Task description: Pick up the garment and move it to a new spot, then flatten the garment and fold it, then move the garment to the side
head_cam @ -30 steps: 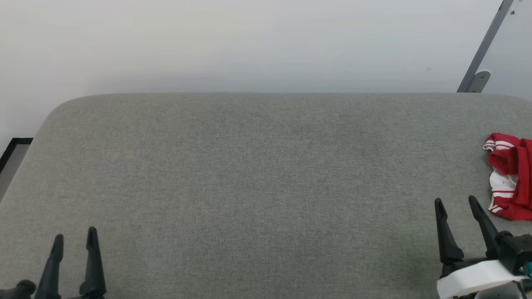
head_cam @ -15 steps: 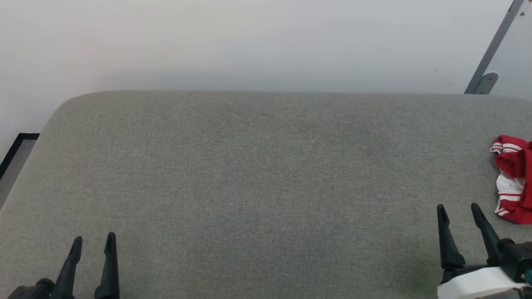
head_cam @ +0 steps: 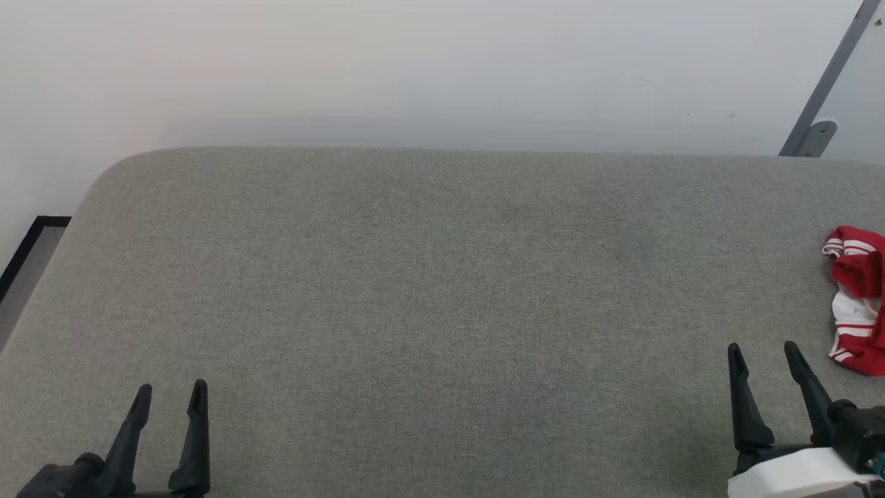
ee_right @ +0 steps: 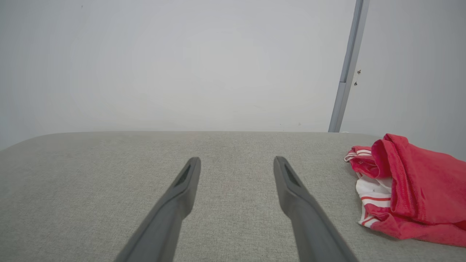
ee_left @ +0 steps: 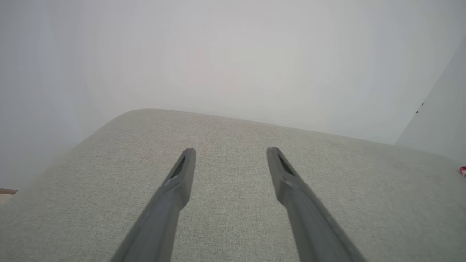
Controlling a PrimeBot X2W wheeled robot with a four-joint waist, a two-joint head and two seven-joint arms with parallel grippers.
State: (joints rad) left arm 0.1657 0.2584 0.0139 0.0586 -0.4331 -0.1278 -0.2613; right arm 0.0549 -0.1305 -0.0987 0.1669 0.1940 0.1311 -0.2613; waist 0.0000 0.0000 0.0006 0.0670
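my left gripper (head_cam: 172, 384), right gripper (head_cam: 761, 345): stood agape, empty. garment (head_cam: 856, 297) lay crumpled, 2 o'clock of right. risk judged: shallow pinch slipping off loose fold.

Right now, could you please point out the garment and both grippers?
garment (ee_right: 418, 182): right wrist view, on its crumpled red body.
right gripper (head_cam: 761, 347): head view, midway between the tips of its fingers.
left gripper (head_cam: 171, 386): head view, midway between the tips of its fingers.
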